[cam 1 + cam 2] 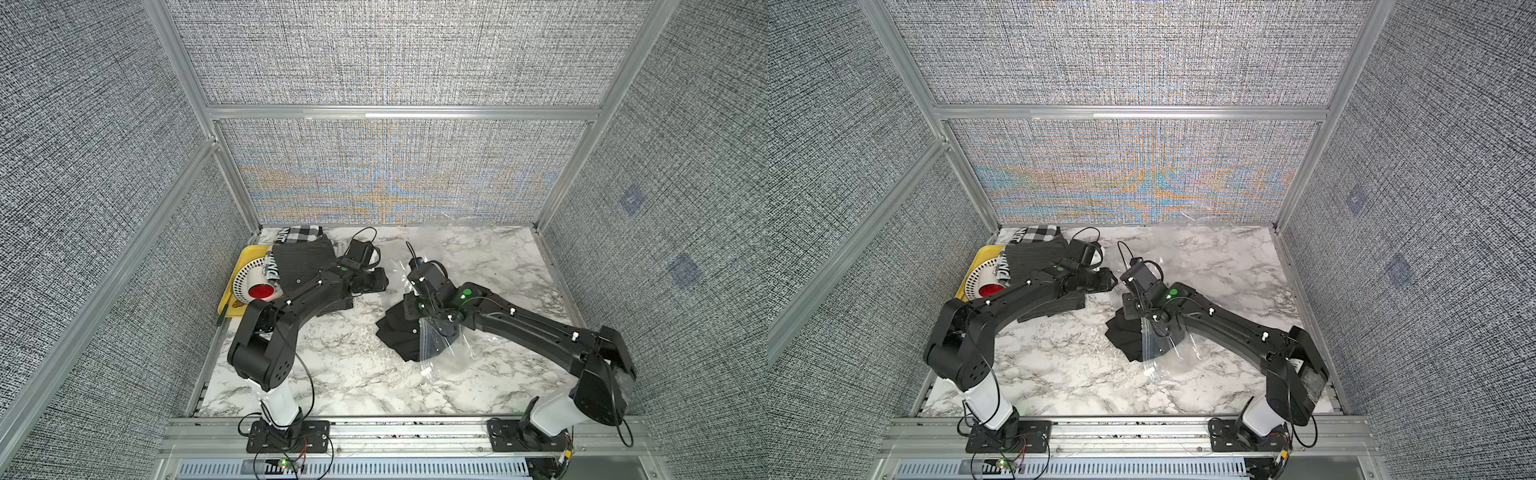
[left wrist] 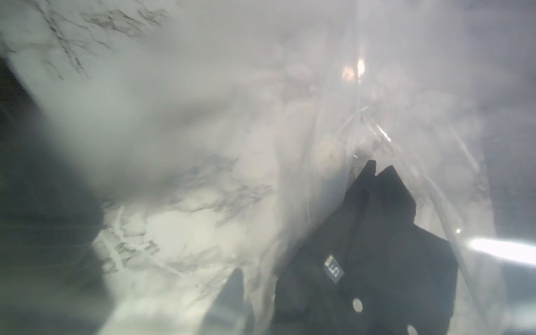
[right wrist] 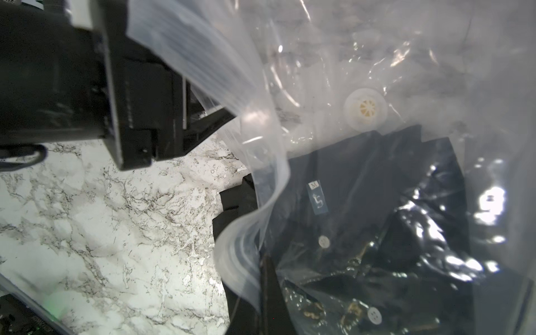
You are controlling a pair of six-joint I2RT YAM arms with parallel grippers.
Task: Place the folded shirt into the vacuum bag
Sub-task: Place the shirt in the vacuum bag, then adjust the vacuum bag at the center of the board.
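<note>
The black folded shirt [image 1: 399, 336] [image 1: 1125, 336] lies at the table's middle, part in and part out of the mouth of the clear vacuum bag [image 1: 428, 353] [image 1: 1152, 353]. My right gripper [image 1: 417, 316] [image 3: 268, 278] is shut on the bag's zip-seal edge [image 3: 203, 49] and holds it up over the shirt [image 3: 235, 200]. The round white valve [image 3: 365, 110] lies beyond the collar. My left gripper [image 1: 380, 280] [image 1: 1108, 278] is at the bag's far edge. Its wrist view is fogged by the film. There I see one finger [image 2: 235, 291] beside the shirt [image 2: 377, 246].
At the back left a yellow tray [image 1: 232, 291] holds a white round device with a red centre [image 1: 255, 286]. A pile of dark and checked shirts [image 1: 303, 266] lies under the left arm. Grey walls close three sides. The bag's white clip [image 1: 426, 371] lies on the marble.
</note>
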